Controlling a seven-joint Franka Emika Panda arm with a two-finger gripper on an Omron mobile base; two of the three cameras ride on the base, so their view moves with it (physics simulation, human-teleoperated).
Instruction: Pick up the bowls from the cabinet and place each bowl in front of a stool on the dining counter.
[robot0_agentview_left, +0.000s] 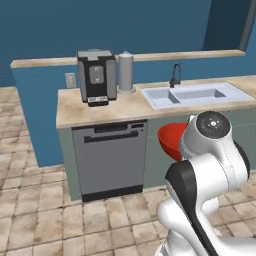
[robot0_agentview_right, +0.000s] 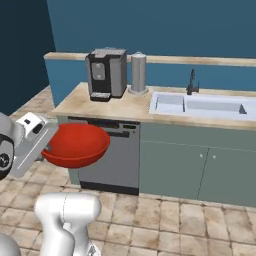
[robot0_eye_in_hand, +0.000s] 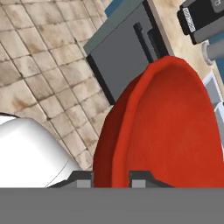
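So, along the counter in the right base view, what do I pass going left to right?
Coffee machine → grey canister → sink, with its black faucet at the back above the basin's middle. Lower down in front, the gripper holds the red bowl by its rim.

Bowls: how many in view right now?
1. A red bowl, pinched at its rim by the gripper and carried in the air in front of the dishwasher. No second bowl shows here.
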